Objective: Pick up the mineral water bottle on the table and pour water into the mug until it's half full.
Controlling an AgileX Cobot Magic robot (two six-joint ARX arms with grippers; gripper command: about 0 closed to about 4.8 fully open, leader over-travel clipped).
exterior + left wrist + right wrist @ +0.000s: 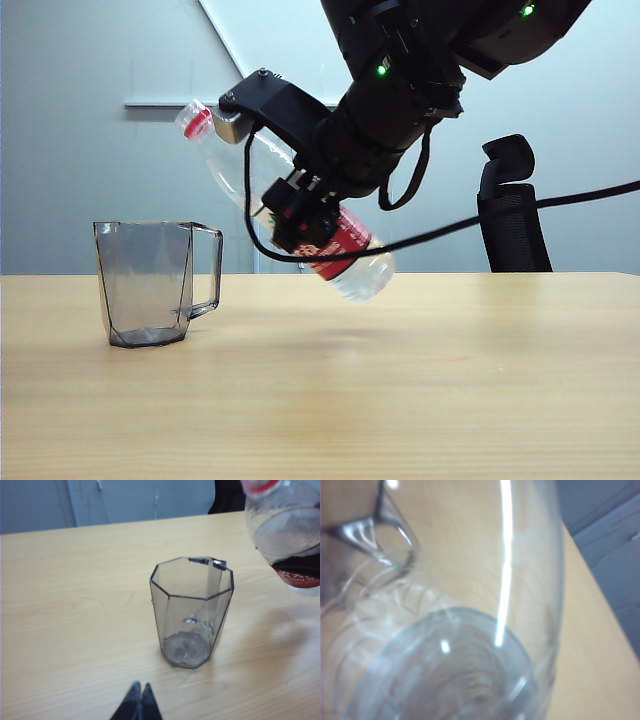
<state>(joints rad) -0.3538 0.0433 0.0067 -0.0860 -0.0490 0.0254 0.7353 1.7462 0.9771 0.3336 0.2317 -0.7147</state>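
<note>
Mineral water bottle (345, 240): clear plastic, red neck ring, white-and-red label; held off the table (400, 380), tilted with the neck up and toward the mug, base lower on the far side. Right gripper (300, 215): clamped around the bottle at its label, above the tabletop to the right of the mug in the exterior view. Mug (148, 283): smoky-grey, faceted, upright on the table, handle toward the bottle; no water discernible inside. Left gripper (139, 702): fingertips pressed together, low over the table, just short of the mug (191, 611). Right wrist view: filled by the bottle's clear wall (470, 630), blurred.
</note>
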